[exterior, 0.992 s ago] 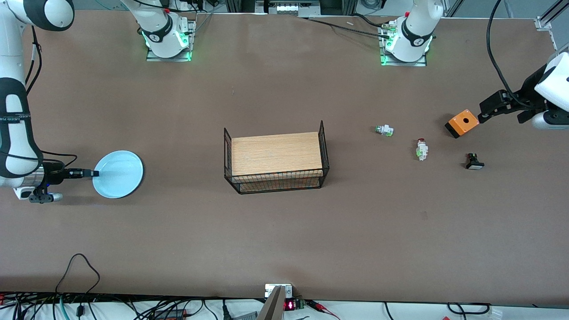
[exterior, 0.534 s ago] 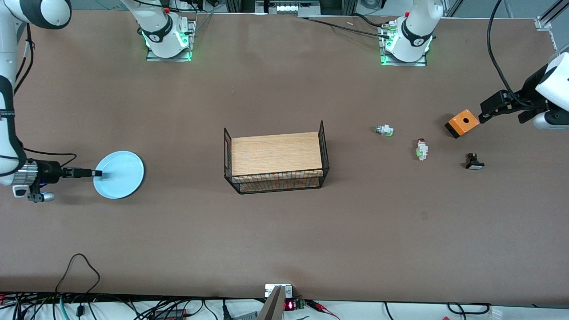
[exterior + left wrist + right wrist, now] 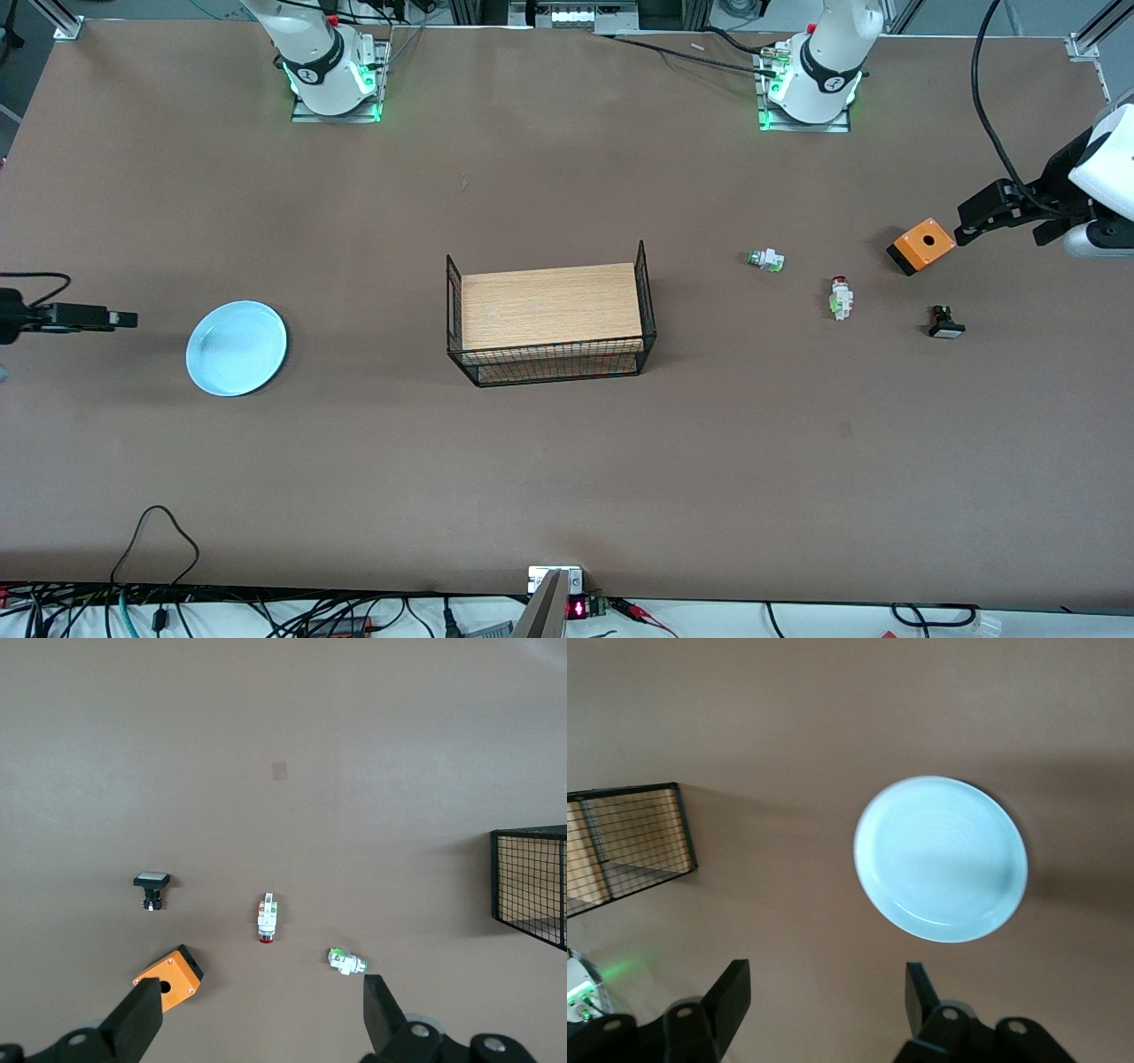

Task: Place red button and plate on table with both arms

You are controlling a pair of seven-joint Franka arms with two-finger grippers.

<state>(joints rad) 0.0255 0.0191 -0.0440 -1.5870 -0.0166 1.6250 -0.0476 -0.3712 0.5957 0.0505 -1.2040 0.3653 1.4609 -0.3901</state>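
The light blue plate (image 3: pixel 236 347) (image 3: pixel 941 859) lies flat on the brown table (image 3: pixel 567 461) toward the right arm's end. My right gripper (image 3: pixel 124 318) (image 3: pixel 826 983) is open and empty, off the plate's rim, farther toward that end of the table. The red button (image 3: pixel 839 298) (image 3: pixel 267 919) lies on its side on the table toward the left arm's end. My left gripper (image 3: pixel 961 232) (image 3: pixel 261 1001) hangs open and empty beside the orange box (image 3: pixel 921 245), apart from the red button.
A black wire rack topped by a wooden board (image 3: pixel 549 319) stands mid-table. Near the red button lie a white piece with a silver-green end (image 3: pixel 765 260) (image 3: pixel 346 961) and a black button with a white cap (image 3: pixel 945 324) (image 3: pixel 151 886).
My right gripper has opened, let go of the plate's rim and drawn back toward its end of the table. The plate stays where it was. The left arm has not moved.
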